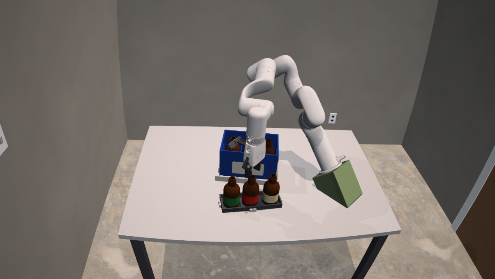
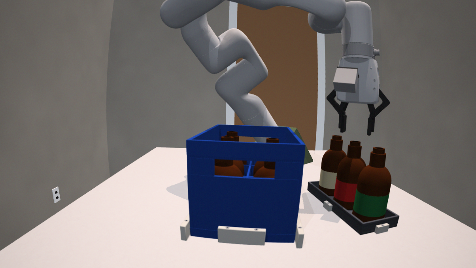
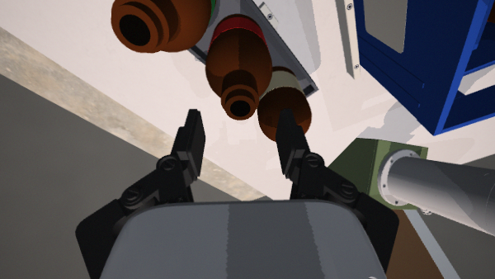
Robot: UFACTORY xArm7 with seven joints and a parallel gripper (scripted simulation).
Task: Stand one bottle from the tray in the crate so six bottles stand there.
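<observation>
Three brown bottles stand upright in a row on the dark tray (image 1: 250,206): a green-labelled one (image 1: 231,192), a red-labelled one (image 1: 250,191) and a cream-labelled one (image 1: 270,189). My gripper (image 2: 355,128) is open and empty, hovering just above the neck of the red-labelled bottle (image 2: 348,175). In the wrist view the fingers frame that bottle's mouth (image 3: 240,108) from above. The blue crate (image 2: 245,181) stands beside the tray with several brown bottles inside; some cells are hidden.
The arm's green base block (image 1: 338,183) sits on the table to the right of the tray. The crate rests between pale brackets (image 2: 241,234) on the table. A brown door (image 2: 276,66) stands behind the arm.
</observation>
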